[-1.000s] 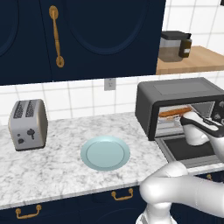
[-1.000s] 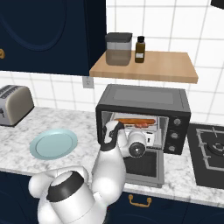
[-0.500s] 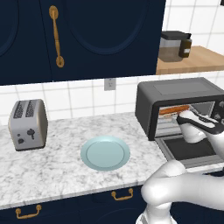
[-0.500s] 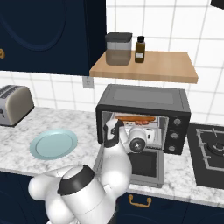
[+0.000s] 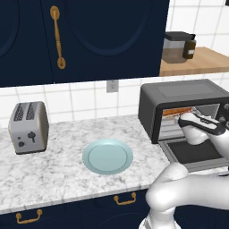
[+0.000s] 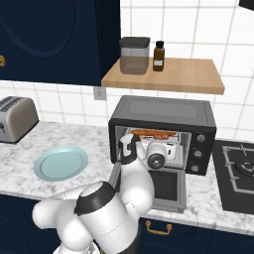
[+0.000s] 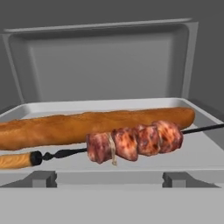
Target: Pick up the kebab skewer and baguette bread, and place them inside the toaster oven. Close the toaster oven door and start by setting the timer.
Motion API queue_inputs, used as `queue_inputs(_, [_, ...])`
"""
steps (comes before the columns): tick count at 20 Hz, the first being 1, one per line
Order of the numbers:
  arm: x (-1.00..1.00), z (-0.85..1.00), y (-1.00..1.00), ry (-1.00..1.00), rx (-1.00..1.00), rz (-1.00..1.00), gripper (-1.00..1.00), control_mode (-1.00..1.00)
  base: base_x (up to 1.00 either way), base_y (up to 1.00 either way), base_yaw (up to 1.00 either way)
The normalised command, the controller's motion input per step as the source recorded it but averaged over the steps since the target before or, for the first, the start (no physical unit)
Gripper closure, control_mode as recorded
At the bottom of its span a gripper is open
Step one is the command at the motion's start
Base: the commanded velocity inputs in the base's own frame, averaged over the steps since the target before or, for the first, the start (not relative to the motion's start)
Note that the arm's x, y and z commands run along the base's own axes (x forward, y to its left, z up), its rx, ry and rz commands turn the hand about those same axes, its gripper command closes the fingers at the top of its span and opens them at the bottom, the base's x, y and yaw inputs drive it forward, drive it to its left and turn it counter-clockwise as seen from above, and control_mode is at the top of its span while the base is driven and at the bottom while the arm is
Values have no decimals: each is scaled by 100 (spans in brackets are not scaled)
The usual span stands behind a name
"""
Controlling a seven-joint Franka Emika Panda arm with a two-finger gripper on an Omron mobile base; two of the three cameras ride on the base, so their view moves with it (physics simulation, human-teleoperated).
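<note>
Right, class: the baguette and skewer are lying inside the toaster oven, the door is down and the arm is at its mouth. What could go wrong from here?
1. The kebab skewer lies near the front edge, in front of the baguette bread; pulling the hand back carelessly might drag it out.
2. The toaster oven door lies flat open under the arm; the arm could knock it while retreating.
3. If the skewer's tip overhangs the front, the door may not close.
</note>
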Motion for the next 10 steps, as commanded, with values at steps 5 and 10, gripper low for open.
queue_inputs(5, [7,0,0,0,0,0,-100,-100,0,0,0])
queue_inputs(10, [-16,0,-2,0,0,0,-100,-100,0,0,0])
